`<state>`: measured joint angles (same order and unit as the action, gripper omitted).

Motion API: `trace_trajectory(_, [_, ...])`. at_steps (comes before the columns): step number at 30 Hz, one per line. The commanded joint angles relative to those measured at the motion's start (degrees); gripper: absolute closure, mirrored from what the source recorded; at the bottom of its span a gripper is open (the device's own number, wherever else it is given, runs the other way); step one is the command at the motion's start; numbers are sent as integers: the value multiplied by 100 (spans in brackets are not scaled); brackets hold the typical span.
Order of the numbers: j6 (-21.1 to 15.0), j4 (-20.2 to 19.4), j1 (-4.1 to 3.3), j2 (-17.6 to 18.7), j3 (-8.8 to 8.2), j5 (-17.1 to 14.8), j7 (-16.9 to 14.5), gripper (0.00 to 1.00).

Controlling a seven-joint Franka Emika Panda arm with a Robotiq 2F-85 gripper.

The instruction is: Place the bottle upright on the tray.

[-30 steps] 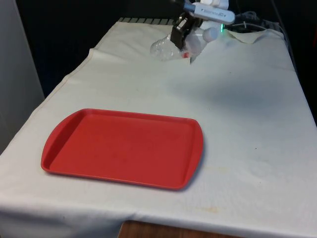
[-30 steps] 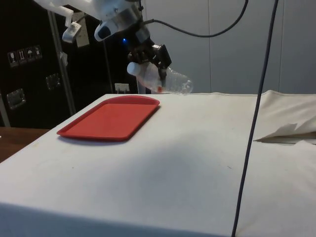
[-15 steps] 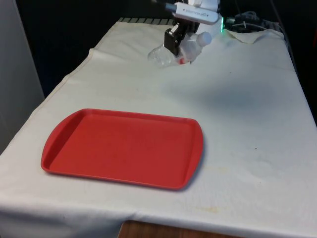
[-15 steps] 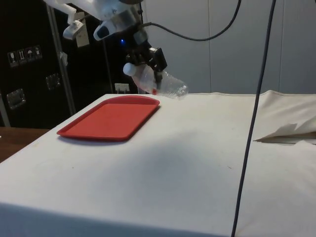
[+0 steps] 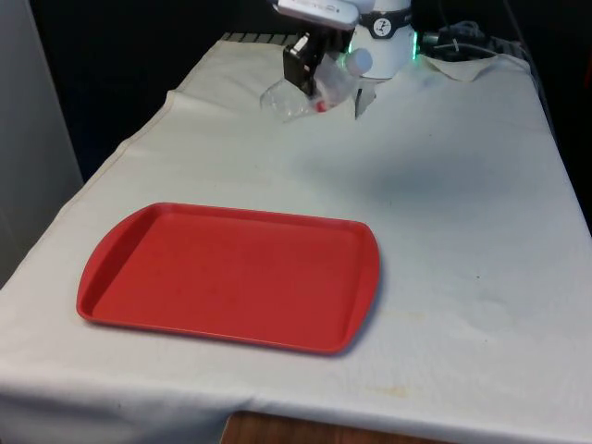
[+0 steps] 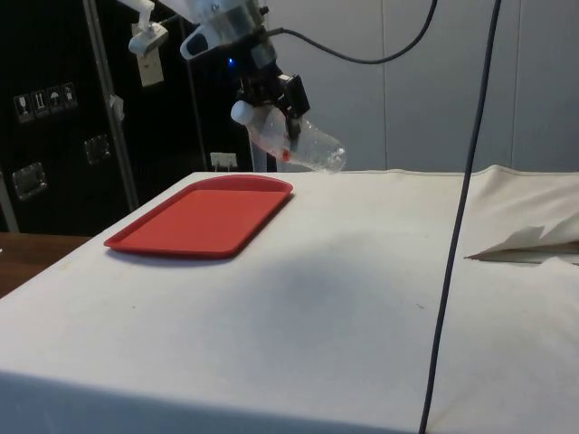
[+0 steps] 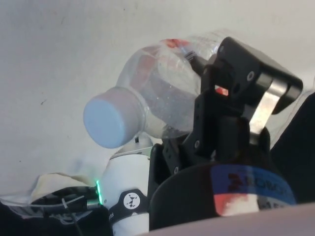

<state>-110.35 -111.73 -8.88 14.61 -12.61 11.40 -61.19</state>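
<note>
A clear plastic bottle (image 5: 285, 100) with a white cap and a red label hangs tilted above the far end of the table, cap raised toward the robot. My gripper (image 5: 308, 69) is shut on its upper body. In the side view the bottle (image 6: 312, 150) slants base-down to the right under the gripper (image 6: 282, 108). The wrist view has the bottle's body between the black fingers (image 7: 231, 78), its cap sticking out to the left. The red tray (image 5: 231, 273) lies flat and bare near the table's front, well apart from the bottle; the side view puts the tray (image 6: 204, 212) at the left.
A black cable (image 6: 457, 217) hangs down across the side view. Crumpled cloth folds (image 6: 529, 240) lie at that view's right. Cables and cloth (image 5: 462, 46) bunch at the table's far end beside the robot base.
The gripper has carried the bottle toward the front view's left. The bottle's base has swung lower, so it tilts more steeply. The tray has not moved.
</note>
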Motion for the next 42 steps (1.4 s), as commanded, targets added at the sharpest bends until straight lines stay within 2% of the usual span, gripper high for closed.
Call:
trace_trajectory(1, [34, 0, 17, -80, -11, -34, -63, 64])
trace_trajectory(17, [441, 258, 6, -470, -132, -40, -132, 64])
trace_trajectory(28, [516, 355, 0, -596, -172, -11, -52, 64])
trace_trajectory(42, [699, 710, 6, -625, -264, -40, -11, 64])
